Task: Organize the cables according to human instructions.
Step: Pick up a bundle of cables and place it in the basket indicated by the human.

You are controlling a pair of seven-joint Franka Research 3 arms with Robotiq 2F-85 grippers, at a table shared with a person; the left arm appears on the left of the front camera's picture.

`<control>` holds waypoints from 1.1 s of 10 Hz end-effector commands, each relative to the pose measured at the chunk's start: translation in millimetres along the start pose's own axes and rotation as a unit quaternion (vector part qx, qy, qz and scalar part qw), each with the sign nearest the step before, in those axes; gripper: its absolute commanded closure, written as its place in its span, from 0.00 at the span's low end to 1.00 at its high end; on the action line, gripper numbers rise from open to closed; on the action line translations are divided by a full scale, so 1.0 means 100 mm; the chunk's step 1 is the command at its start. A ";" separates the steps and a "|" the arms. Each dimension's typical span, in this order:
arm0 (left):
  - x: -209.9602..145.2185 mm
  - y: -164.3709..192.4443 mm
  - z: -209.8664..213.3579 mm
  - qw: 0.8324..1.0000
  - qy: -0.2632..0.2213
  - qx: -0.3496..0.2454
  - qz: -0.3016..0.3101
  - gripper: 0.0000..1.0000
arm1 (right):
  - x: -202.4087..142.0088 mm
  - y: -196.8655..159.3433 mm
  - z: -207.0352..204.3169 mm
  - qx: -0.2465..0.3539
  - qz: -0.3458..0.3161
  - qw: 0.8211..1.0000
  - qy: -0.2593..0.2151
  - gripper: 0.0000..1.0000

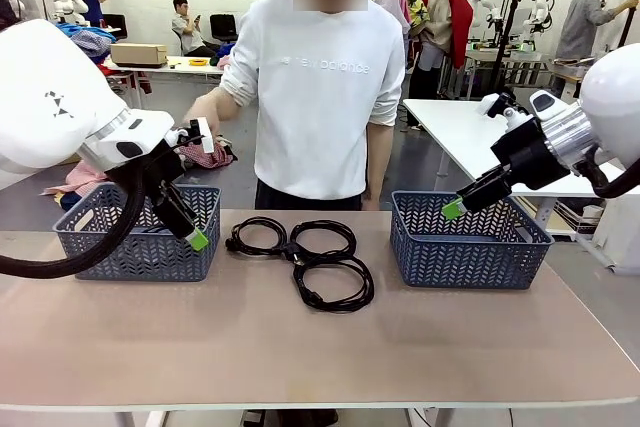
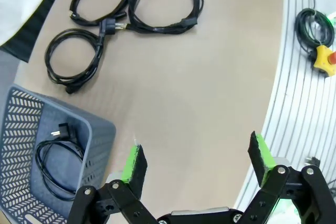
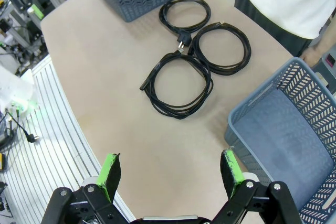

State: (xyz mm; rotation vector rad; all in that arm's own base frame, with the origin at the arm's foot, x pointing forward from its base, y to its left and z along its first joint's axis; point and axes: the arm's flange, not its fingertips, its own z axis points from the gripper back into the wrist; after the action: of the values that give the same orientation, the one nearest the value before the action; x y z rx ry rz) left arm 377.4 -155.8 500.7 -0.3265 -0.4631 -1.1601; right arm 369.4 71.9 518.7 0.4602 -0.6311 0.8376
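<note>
Beyond the left gripper, spread wide and empty, three cables lie coiled on the tabletop; a fourth cable already sits in the basket beside it. The right gripper gapes empty too, so three seemingly remain.

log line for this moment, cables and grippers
left gripper open, empty | right gripper open, empty | one cable in left basket | three cables on table | right basket empty
</note>
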 end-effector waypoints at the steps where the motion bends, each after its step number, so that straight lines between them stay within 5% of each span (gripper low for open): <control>1: -0.01 0.00 0.02 1.000 -0.003 0.001 0.002 0.00 | -0.01 -0.03 -0.02 0.010 0.008 1.000 -0.013 0.00; 11: -0.01 0.00 0.02 1.000 -0.003 0.001 0.002 0.00 | -0.01 -0.03 -0.02 0.010 0.008 1.000 -0.013 0.00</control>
State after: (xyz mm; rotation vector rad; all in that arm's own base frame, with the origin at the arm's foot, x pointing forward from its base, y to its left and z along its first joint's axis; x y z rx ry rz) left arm 377.4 -155.8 500.7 -0.3264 -0.4631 -1.1601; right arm 369.4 71.9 518.7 0.4602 -0.6311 0.8376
